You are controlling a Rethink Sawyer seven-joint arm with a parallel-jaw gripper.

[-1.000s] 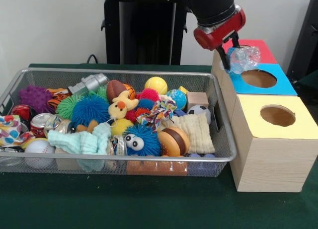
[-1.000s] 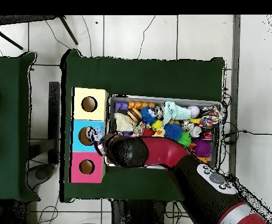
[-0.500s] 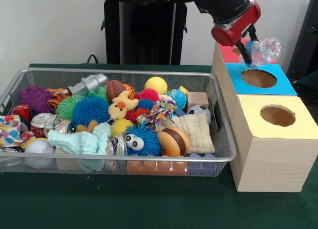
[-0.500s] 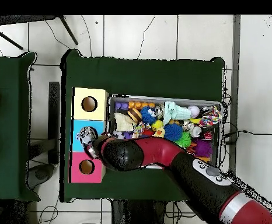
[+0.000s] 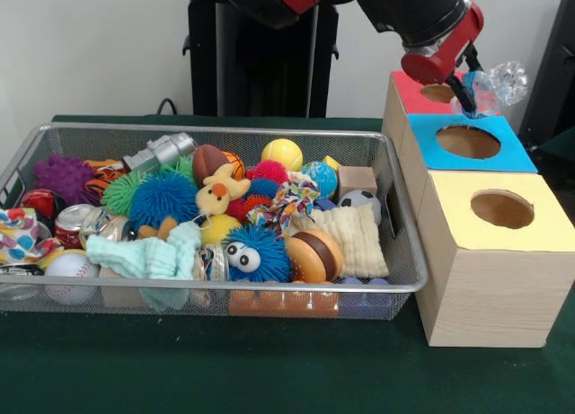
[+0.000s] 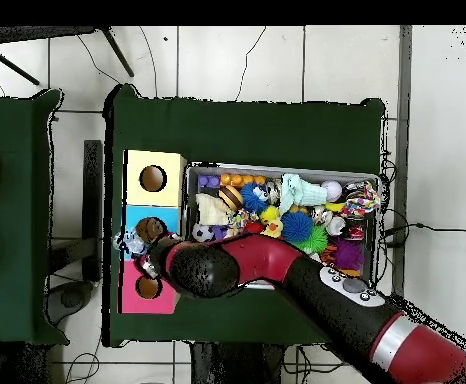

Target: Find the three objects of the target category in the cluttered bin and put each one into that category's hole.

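Hanging above the far edge of the blue box, a crumpled clear plastic bottle is pinched in the closed jaws of the gripper. The red box sits just behind, the yellow box in front. The wire bin of toys stands beside them on the green surface.

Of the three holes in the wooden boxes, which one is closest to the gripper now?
The hole in the red-topped box. The gripper, shut on a clear crinkled plastic object, hangs beside it; the blue and yellow holes lie farther.
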